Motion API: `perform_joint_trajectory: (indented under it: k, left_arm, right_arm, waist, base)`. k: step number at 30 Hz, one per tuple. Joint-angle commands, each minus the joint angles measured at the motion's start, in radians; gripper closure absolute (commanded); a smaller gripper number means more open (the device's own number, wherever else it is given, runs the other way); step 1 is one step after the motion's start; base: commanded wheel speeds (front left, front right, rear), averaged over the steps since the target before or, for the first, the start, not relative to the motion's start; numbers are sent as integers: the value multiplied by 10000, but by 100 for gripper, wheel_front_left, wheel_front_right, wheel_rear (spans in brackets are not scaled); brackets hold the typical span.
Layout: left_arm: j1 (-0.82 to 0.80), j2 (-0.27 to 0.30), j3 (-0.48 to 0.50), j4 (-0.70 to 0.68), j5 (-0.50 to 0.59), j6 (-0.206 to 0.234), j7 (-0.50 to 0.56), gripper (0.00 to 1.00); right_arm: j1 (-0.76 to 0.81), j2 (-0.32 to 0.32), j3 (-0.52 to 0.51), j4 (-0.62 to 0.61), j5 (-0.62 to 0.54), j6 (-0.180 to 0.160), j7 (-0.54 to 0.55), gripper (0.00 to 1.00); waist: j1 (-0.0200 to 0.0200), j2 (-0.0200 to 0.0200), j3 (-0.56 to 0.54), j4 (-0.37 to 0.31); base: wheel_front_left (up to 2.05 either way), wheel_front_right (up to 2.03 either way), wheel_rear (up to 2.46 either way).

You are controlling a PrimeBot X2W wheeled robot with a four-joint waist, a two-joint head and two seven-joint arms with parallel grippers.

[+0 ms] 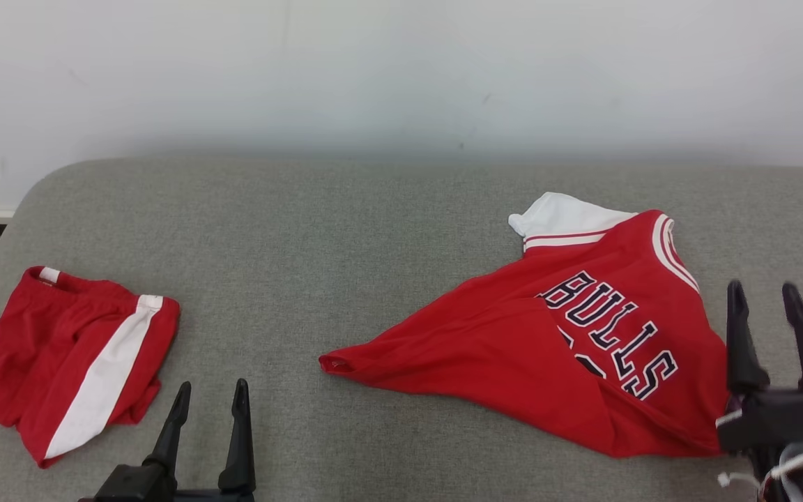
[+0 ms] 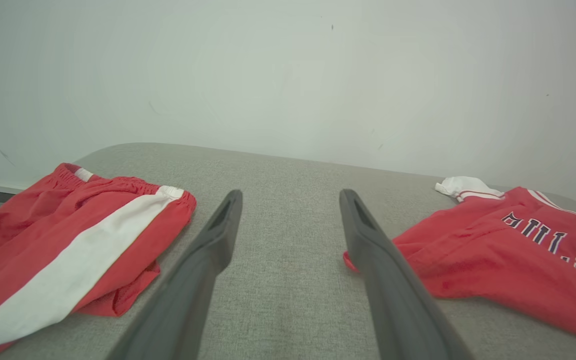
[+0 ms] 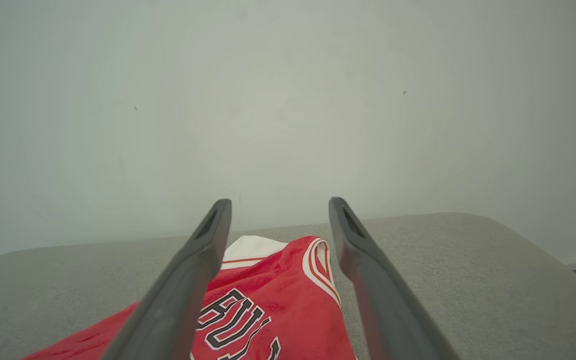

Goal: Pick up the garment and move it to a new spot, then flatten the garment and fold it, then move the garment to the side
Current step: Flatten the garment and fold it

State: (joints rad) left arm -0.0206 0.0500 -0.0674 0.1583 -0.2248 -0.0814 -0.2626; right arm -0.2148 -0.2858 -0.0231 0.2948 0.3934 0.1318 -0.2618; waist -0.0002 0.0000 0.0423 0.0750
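Note:
The garment (image 1: 569,335) is a red jersey with a white sleeve and dark "BULLS" lettering, lying crumpled on the right half of the grey padded table (image 1: 346,230). It also appears in the left wrist view as the garment (image 2: 508,250) at right, and in the right wrist view as the garment (image 3: 273,305) below and between the fingers. My right gripper (image 1: 764,296) stands open just past the jersey's right edge, holding nothing. Near the table's front edge, left of centre, my left gripper (image 1: 210,394) is open and empty, over bare cloth between the two red pieces.
Red shorts with a white side stripe (image 1: 74,355) lie bunched at the table's left end, also seen as red shorts (image 2: 63,255) in the left wrist view. A pale wall (image 1: 401,77) runs behind the table. Bare grey surface lies between shorts and jersey.

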Motion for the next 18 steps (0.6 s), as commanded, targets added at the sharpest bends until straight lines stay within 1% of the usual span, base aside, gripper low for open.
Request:
perform_joint_trajectory:
  k: [1,5,7,11,18]
  left_arm:
    - [87,8,32,22,91,-41,-34,0]
    - [135,8,91,24,187,-81,-34,0]
    - [174,8,150,21,256,-106,-34,0]
    - [224,8,262,-35,330,-129,-34,0]
    - [175,5,369,-22,385,-168,-34,0]
  right_arm:
    - [576,271,-206,-426,-147,-20,-43,0]
    - [1695,901,-600,-1294,-468,-20,-44,0]
    - [2177,1219,-715,-1572,-572,-20,-44,0]
    - [2805,1647,-799,-1970,-725,-20,-44,0]
    - [3050,1889,-758,-1910,-831,-20,-43,0]
  waist:
    - [2,0,-111,-101]
    - [2,0,-195,-126]
    - [2,0,-233,-142]
    - [2,0,-243,-197]
    - [2,0,-213,-304]
  base:
    - [0,0,0]
    - [0,0,0]
    - [0,0,0]
    - [0,0,0]
    - [0,0,0]
